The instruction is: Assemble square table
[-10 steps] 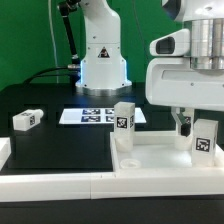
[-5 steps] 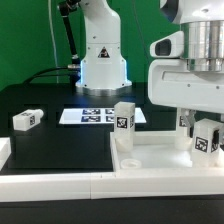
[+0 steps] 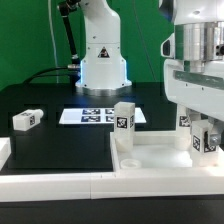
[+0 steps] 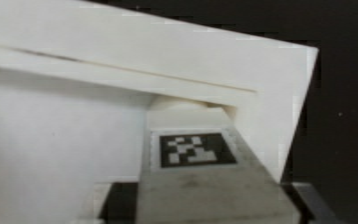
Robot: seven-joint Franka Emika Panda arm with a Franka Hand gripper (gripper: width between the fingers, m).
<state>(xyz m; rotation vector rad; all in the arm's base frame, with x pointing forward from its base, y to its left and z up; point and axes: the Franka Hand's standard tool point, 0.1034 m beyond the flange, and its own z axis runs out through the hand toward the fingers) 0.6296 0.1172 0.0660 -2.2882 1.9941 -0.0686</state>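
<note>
The gripper (image 3: 204, 135) appears clamped on an upright leg (image 3: 203, 141), long axis vertical, directly over the tabletop's (image 3: 160, 157) right side in the exterior view. Another leg (image 3: 124, 122) stands at its far left corner; a third (image 3: 26, 119) lies well left.

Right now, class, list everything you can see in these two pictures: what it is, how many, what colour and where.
Table top: one, white, rimmed tray at the exterior view's right front.
Legs: four visible, white with black-and-white tags; two upright at the tray's back corners, one held at the tray's right side, one lying on the black surface at the left.
Marker board: one, white, flat, behind the tray.
Border bars: white, along the front edge.
Robot base: one, white, at the back.
Pincer: one, closed on the right-hand leg.
</note>
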